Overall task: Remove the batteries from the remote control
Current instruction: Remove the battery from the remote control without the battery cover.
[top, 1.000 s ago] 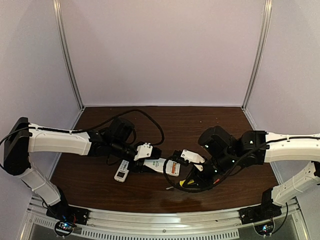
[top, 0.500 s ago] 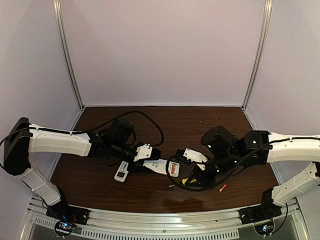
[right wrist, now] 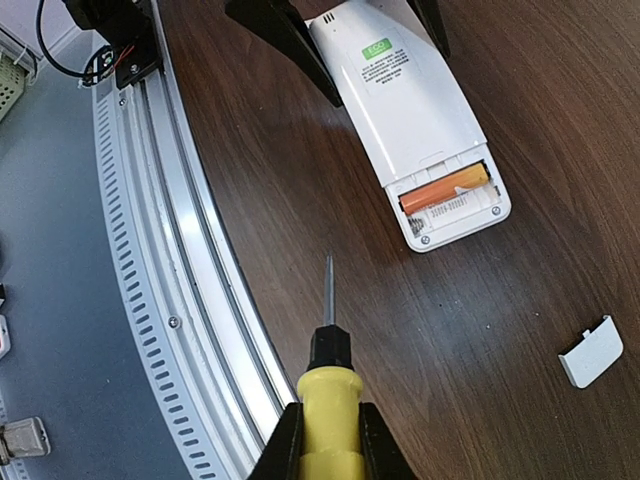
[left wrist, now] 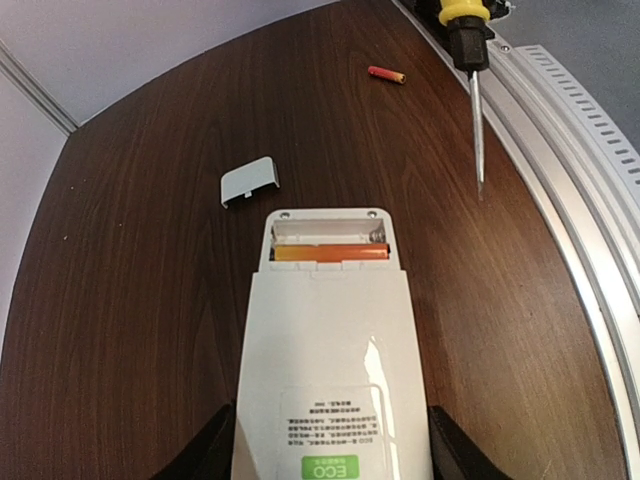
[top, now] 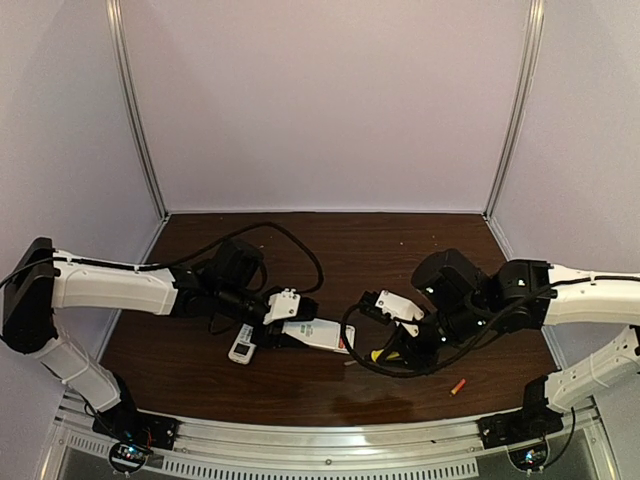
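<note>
Clamping remote (left wrist: 325,350) w/ L jaws, mid-table nr near edge; pinching screwdriver (right wrist: 328,400) w/ R jaws. Seeing one battery (left wrist: 330,254) in open bay, loose battery (top: 458,386) by near edge. Slip tip under batt end, lever gently, keep remote steady.

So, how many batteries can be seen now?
2. One battery sits in the remote control's open compartment; one loose battery lies on the table, near right. More may be hidden.

The desk (left wrist: 120,300) is dark, smooth wood. The remote (left wrist: 330,370) is shiny white plastic. The screwdriver (right wrist: 329,350) has a thin metal tip.
</note>
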Controlling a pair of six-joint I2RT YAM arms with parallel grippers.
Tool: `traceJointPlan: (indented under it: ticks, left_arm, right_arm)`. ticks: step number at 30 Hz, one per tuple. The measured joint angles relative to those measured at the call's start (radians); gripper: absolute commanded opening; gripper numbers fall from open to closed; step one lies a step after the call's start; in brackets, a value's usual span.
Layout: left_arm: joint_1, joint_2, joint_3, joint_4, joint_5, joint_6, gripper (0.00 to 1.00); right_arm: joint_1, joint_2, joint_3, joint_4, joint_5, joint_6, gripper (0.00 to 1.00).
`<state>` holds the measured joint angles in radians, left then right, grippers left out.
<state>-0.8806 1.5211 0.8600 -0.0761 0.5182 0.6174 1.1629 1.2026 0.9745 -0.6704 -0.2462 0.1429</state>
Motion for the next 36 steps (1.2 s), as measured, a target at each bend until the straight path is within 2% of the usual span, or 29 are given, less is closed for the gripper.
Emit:
traceJointPlan:
  ticks: [36]
  left_arm:
    - [0.030, -0.142, -0.081, -0.007, -0.053, -0.022, 0.00]
  right_arm:
    - [0.000, -0.075, -0.005, -0.019, 0.100, 0.075, 0.00]
